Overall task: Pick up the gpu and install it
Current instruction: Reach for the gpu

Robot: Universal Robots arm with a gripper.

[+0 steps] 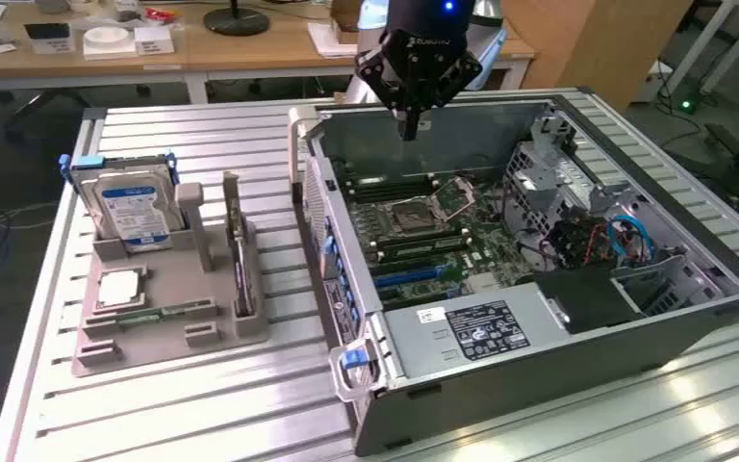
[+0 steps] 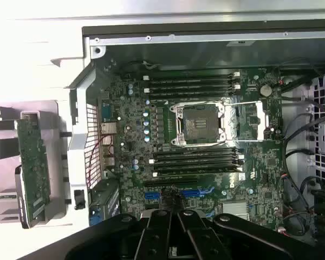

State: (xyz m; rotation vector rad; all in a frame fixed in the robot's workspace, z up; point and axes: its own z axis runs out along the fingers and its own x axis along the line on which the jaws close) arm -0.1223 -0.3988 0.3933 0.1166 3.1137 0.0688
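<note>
The gpu (image 1: 234, 241) stands on edge in a slot of the grey holder (image 1: 170, 337) on the table, at the exterior view's left of the open computer case (image 1: 575, 356). Its circuit-board face (image 2: 32, 168) also appears in the wrist view beside the case wall. My gripper (image 1: 408, 130) hangs above the far end of the open case, over the motherboard (image 1: 434, 231), well apart from the gpu. Its black fingers (image 2: 160, 230) meet at their tips with nothing between them; the gripper (image 2: 173, 208) is shut and empty. Blue expansion slots (image 2: 179, 193) lie just under the fingertips.
The holder also carries a silver hard drive with a blue label (image 1: 132, 207), a processor chip (image 1: 119, 287) and a short green memory stick (image 1: 165, 313). Inside the case are an empty CPU socket (image 2: 197, 124), memory slots, cables (image 1: 600, 241) and a power supply (image 1: 479, 332).
</note>
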